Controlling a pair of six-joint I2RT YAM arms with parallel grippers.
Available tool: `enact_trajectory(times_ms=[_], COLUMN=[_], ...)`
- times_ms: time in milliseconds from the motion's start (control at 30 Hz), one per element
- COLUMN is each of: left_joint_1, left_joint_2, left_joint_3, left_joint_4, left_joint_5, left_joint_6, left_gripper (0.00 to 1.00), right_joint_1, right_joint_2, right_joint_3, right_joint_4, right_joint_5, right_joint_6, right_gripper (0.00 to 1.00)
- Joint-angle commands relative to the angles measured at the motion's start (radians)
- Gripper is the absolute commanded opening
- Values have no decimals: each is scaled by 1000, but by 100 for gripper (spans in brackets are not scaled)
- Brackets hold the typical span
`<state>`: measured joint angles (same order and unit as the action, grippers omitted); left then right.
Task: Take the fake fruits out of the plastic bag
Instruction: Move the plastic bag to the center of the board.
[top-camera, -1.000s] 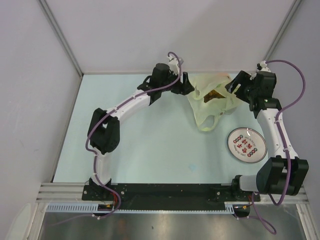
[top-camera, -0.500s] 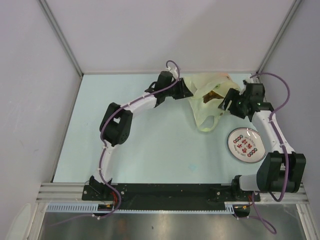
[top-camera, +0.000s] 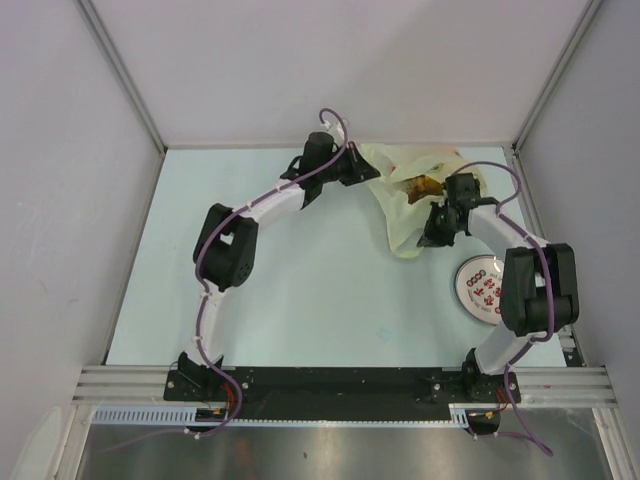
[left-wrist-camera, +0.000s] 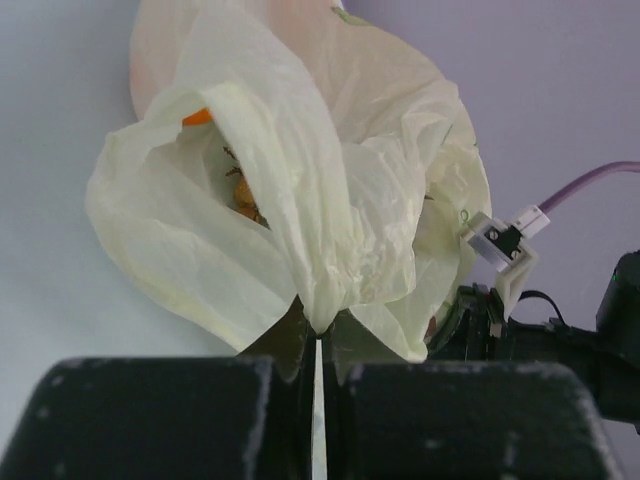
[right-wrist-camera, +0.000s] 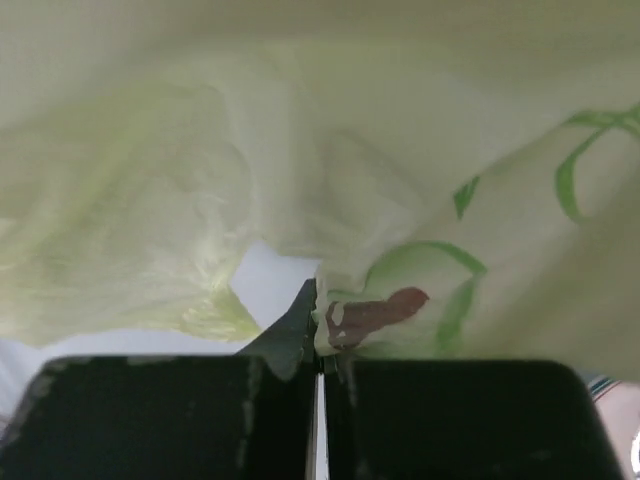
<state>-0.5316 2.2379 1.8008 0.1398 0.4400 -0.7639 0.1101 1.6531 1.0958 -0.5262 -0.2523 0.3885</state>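
The left arm (top-camera: 268, 205) is extended from its base at the near left, bent at the elbow, and angled forward and to the right. The left tool (left-wrist-camera: 318, 335) is found closed, with its fingers pressed together on a fold of the plastic bag (left-wrist-camera: 300, 190). The right arm (top-camera: 497, 222) is folded sharply: its elbow is set out to the right, and the forearm is turned back toward the far centre. The right tool (right-wrist-camera: 320, 325) is likewise closed, with thin bag film pinched between its fingertips. The two tools are held near each other and are not in contact.
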Motion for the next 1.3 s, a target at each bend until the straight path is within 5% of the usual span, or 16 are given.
enact_trajectory(times_ms=[0, 467, 733, 967, 1033, 1100, 1167, 1267], left_joint_1=[82, 366, 384, 387, 387, 387, 387, 389], left_joint_2=[-162, -467, -849, -1125, -1136, -1144, -1146, -1164], left_joint_3=[58, 94, -287, -667, -721, -707, -658, -520], left_joint_4=[35, -45, -192, -468, -477, -491, -547, -647], left_joint_5=[-11, -38, 5, -147, -110, -86, -25, -78], left_joint_6=[-40, 84, 170, 432, 477, 572, 756, 995], left_gripper=[0, 0, 0, 0, 26, 73, 87, 89], right_joint_1=[14, 168, 194, 258, 295, 324, 361, 384], right_joint_2=[5, 240, 229, 163, 149, 126, 106, 94], right_joint_3=[186, 905, 823, 599, 558, 533, 517, 513], right_joint_4=[2, 213, 218, 235, 223, 216, 213, 215], right_joint_5=[80, 136, 101, 79, 67, 59, 51, 54], right_joint_6=[-74, -321, -336, -341, -365, -385, -425, -427], right_gripper=[0, 0, 0, 0, 0, 0, 0, 0])
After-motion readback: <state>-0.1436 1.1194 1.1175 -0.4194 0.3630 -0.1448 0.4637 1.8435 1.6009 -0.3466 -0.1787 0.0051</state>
